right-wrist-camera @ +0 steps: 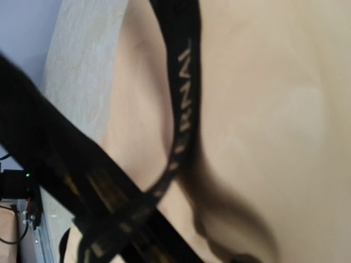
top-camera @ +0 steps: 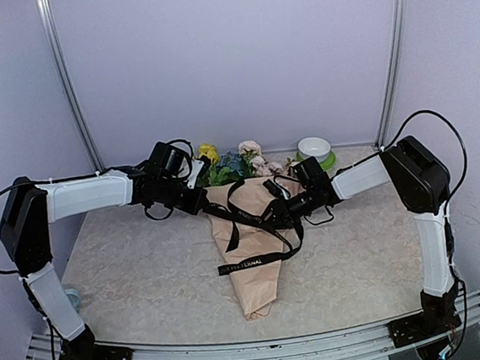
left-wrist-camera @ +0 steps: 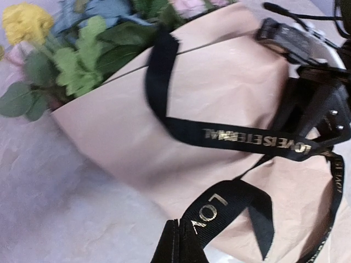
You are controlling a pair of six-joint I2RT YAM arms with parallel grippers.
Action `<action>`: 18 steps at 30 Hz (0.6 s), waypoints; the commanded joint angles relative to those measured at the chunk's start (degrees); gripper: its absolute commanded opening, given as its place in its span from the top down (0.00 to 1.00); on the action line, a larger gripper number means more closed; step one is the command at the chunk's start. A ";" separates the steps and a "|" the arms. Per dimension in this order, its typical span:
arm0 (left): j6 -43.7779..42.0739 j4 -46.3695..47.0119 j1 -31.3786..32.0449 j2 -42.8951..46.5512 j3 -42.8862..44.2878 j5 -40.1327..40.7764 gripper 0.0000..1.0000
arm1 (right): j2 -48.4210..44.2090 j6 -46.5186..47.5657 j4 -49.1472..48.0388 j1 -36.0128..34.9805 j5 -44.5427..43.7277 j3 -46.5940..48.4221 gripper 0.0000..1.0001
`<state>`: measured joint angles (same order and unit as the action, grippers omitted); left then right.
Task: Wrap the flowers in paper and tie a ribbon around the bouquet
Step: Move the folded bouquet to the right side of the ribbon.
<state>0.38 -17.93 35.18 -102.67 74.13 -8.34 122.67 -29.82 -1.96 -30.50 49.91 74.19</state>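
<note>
The bouquet lies on the table with its flowers (top-camera: 230,166) at the far end and the tip of its peach-tan paper (top-camera: 251,281) cone toward me. The black ribbon (top-camera: 252,264), printed in gold letters, loops loosely over the cone. My left gripper (top-camera: 198,199) sits at the cone's upper left. In the left wrist view its jaws (left-wrist-camera: 184,241) are shut on the ribbon (left-wrist-camera: 247,139). My right gripper (top-camera: 275,213) hovers over the cone's right side. Its fingers (left-wrist-camera: 327,118) stand apart with the ribbon across their tips. The right wrist view shows blurred ribbon (right-wrist-camera: 184,82) over paper (right-wrist-camera: 274,109).
A white bowl (top-camera: 315,149) on a green base stands at the back right, close to the right arm's forearm. Walls close in the table's back and sides. A small grey object (top-camera: 71,297) sits at the left edge.
</note>
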 commanded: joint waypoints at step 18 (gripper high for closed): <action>-6.57 -1.44 5.77 10.29 -0.12 -3.56 0.19 | -0.94 -0.95 3.89 0.18 -3.40 2.56 0.59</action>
<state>-1.74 -30.96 39.66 -96.47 75.35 -1.32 122.67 -30.98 0.54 -30.48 47.90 75.31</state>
